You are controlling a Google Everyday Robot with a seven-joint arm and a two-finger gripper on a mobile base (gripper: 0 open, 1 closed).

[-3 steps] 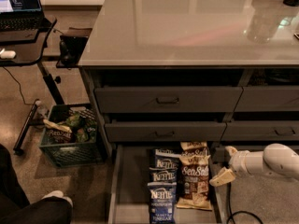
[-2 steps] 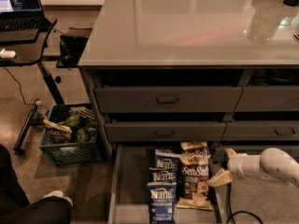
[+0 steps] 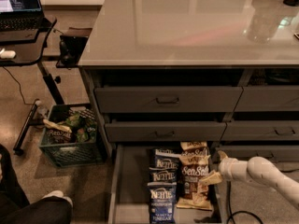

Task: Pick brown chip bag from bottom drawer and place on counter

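The brown chip bag is lying flat toward the right side of the open bottom drawer, its long axis running from the drawer's back to its front. The gripper is hovering low at the bag's right edge, so the bag is sitting just to its left, crosswise to the reach. The gripper is open and holding nothing. Blue bags are crowding the bag's left side, and the picture's right border is cutting off the arm, with the counter sitting well above
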